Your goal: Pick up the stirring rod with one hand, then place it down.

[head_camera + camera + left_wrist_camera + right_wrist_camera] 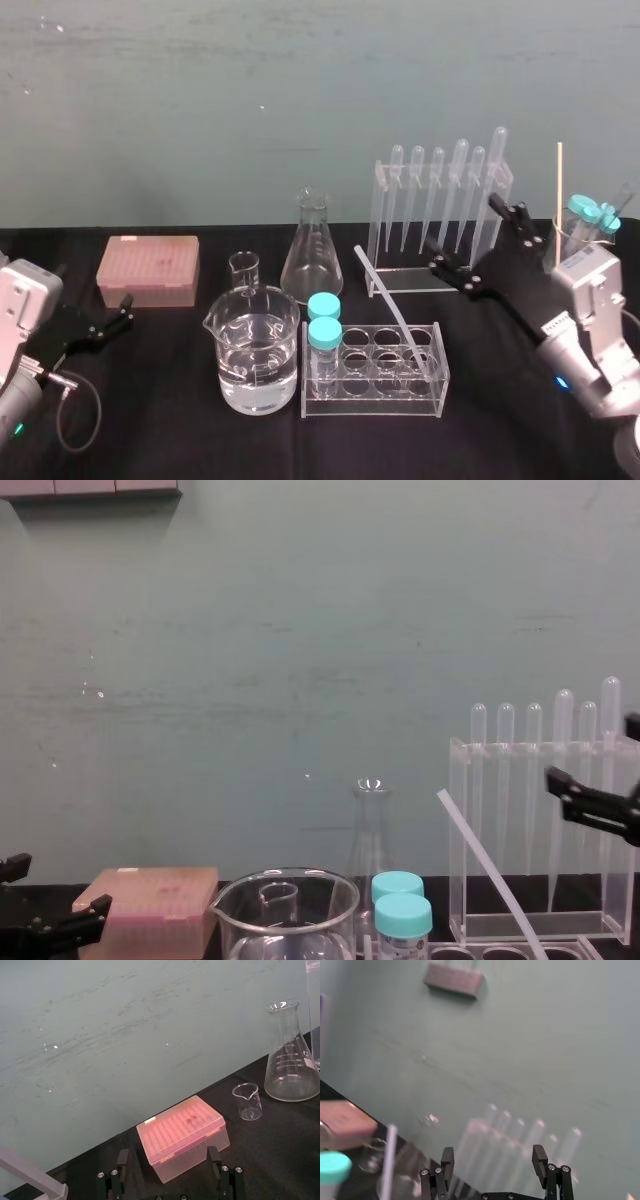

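The stirring rod (388, 298) leans untouched in the clear tube rack (375, 398) at the middle of the black tabletop (150, 430), its lower end in a well and its upper end tilted toward the pipette stand (440, 282). The right pincer (480, 240) hovers spread and empty well to the right of the rod's upper end, in front of the stand, while the left pincer (128, 310), also spread, is parked near the pink tip box (148, 268). By this evidence nothing is done: grasp, lift and set-down all remain.
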Controlling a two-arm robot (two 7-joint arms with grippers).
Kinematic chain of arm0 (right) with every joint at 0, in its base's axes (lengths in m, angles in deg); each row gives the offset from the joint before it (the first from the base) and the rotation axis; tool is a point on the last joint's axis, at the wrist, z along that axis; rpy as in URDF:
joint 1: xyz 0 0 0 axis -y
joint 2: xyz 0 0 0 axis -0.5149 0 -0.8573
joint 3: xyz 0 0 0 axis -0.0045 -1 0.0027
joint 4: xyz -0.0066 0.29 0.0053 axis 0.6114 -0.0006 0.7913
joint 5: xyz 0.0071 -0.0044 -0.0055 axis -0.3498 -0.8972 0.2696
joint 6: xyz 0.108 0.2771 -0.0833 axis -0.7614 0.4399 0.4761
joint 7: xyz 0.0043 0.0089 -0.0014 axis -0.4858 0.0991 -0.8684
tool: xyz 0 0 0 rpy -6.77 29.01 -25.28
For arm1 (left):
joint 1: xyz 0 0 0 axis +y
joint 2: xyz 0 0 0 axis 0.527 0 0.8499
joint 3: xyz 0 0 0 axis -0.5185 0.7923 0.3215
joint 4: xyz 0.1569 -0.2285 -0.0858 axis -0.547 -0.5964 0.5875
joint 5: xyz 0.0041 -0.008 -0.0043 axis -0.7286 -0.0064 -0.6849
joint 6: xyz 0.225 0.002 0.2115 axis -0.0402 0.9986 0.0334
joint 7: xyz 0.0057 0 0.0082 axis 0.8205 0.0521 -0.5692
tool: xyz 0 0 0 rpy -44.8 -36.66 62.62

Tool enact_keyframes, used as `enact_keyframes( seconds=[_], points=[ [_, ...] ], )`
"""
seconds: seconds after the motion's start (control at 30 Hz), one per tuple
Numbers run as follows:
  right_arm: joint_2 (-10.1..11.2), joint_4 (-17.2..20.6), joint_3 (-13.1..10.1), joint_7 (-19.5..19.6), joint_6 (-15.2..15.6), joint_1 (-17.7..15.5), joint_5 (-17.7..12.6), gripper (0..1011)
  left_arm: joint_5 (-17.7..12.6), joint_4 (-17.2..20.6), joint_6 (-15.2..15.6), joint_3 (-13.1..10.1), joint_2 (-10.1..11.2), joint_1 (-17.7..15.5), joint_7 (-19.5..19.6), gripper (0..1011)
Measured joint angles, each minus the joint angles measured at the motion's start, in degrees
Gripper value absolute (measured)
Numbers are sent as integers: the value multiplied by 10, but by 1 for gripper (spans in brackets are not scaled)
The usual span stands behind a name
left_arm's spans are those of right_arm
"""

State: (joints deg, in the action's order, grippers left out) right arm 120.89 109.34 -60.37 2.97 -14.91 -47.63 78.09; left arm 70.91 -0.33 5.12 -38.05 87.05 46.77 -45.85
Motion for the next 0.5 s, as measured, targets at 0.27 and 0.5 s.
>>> enact_keyframes(
  seconds=[0.27, 0.5],
  points=[
    [-13, 1, 15, -61, -24, 19, -18, 1003, 0, 0, 0, 0, 0, 0, 0, 1000],
    [-25, -14, 28, -156, 11, 39, -100, 1003, 0, 0, 0, 0, 0, 0, 0, 1000]
  ],
)
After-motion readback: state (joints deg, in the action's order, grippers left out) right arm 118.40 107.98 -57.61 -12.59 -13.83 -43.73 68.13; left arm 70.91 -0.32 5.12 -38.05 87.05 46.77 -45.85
